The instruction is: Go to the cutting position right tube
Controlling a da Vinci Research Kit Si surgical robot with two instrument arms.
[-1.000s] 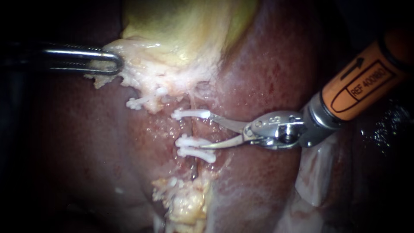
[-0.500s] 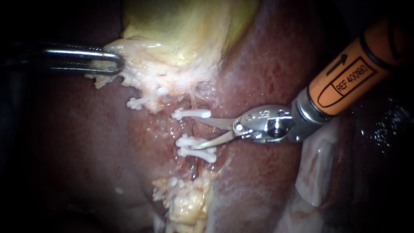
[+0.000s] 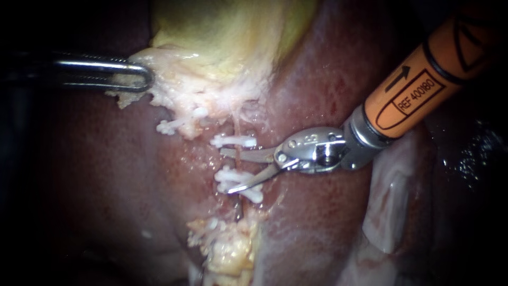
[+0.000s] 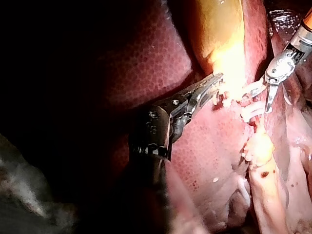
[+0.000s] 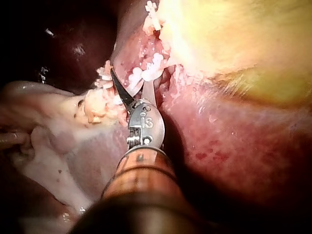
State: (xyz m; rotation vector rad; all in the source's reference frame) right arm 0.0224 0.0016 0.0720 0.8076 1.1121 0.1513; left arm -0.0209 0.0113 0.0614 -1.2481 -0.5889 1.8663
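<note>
Nearest the camera, the right instrument (image 3: pixel 225 171) is occupying the upper right of the frame. Its orange shaft is ending in two thin blades, which are standing spread apart and gripping nothing. The right tube (image 3: pixel 236 165) is lying at the centre of the frame, right at those blades. Its long axis is running up and down the picture, from the gallbladder's pale fringe toward the fatty lump (image 3: pixel 227 249) at lower centre, and the blades are pointing leftward across it. The upper blade is lying just below the single upper clip (image 3: pixel 234 141), and the lower blade is resting over the paired lower clips (image 3: pixel 233 179). The bare stretch between the clips therefore seems to be sitting inside the open blades. This instrument is much the nearer to the tube. Farther back, at upper left, the left instrument's (image 3: pixel 144 78) jaws are pinching the pale edge of the gallbladder (image 3: pixel 222 32), beside the dark liver (image 3: pixel 317 222).
</note>
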